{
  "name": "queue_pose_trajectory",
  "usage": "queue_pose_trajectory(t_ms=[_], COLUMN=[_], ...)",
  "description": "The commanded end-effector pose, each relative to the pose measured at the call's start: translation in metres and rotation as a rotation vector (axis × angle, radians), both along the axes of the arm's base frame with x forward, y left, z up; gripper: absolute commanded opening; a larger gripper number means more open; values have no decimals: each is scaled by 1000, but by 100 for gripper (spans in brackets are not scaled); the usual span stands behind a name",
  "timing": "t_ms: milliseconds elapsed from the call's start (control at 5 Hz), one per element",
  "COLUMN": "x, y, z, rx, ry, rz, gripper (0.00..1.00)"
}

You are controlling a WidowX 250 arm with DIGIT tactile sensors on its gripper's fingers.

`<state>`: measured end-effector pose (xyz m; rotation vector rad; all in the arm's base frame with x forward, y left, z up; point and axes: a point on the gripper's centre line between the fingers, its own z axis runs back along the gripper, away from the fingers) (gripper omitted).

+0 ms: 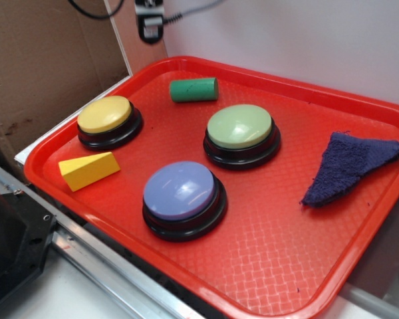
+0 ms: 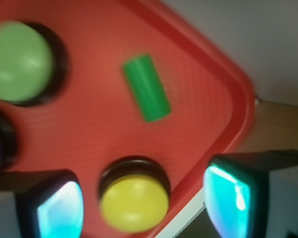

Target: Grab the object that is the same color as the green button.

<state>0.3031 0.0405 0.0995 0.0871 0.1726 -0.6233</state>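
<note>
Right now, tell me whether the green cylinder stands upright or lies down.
Lying down: the green cylinder rests on its curved side on the tray, one round end facing sideways.

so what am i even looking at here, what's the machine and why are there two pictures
It's a small robot arm over a red plastic tray. One picture is from a camera beside the tray; the other rides on the arm's wrist, looking down past its end effector, whose two fingers are spread and hold nothing. On the tray lie a dark green cylinder block on its side, a pale green dome button, yellow and blue-purple dome buttons, a yellow wedge block and a dark blue cloth.
</note>
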Motion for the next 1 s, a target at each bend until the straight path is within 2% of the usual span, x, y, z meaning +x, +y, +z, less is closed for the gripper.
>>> queue_pose_trajectory(t_ms=[0,200,400,600,800], x=[43,48,48,44,37], y=[-2,-7,-8,-7,-1], z=[-29,-45,-67,-75,-85], rx=[63,64,62,69,80], ry=[-10,32,104,135,161], rz=[-68,-88,-92,-76,-28], gripper=[100,100,100,100,0])
